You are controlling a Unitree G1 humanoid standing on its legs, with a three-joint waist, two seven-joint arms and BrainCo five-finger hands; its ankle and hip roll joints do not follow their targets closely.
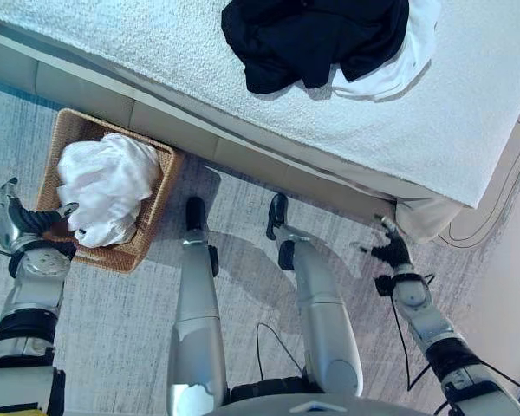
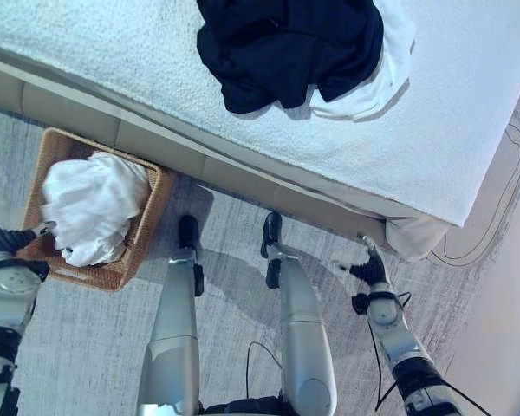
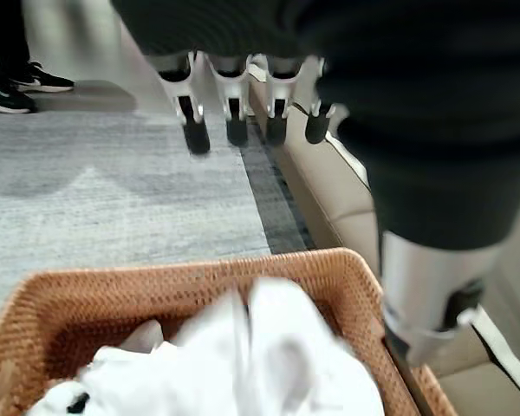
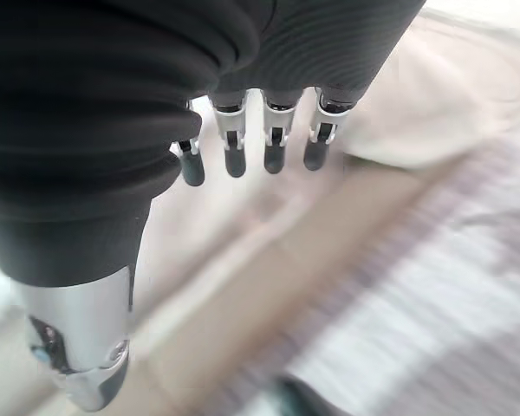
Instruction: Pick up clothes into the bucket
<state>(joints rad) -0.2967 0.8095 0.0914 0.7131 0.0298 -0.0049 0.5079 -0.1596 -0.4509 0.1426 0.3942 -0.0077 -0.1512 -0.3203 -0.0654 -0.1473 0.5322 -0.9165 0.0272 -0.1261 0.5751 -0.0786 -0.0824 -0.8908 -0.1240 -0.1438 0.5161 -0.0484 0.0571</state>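
Note:
A woven wicker basket (image 1: 152, 224) stands on the carpet beside the bed, holding a crumpled white garment (image 1: 106, 186). My left hand (image 1: 22, 224) hangs open just left of the basket, its fingers (image 3: 234, 113) straight and empty above the white cloth (image 3: 269, 355). On the bed lies a black garment (image 1: 316, 35) heaped over a white one (image 1: 397, 65). My right hand (image 1: 390, 247) is open and empty near the bed's lower right corner, fingers (image 4: 273, 143) straight.
The bed (image 1: 468, 113) with its white textured cover spans the top, its beige base (image 1: 243, 160) running diagonally. Grey carpet (image 1: 113, 329) covers the floor. A person's shoes (image 3: 17, 87) stand on the carpet beyond the basket.

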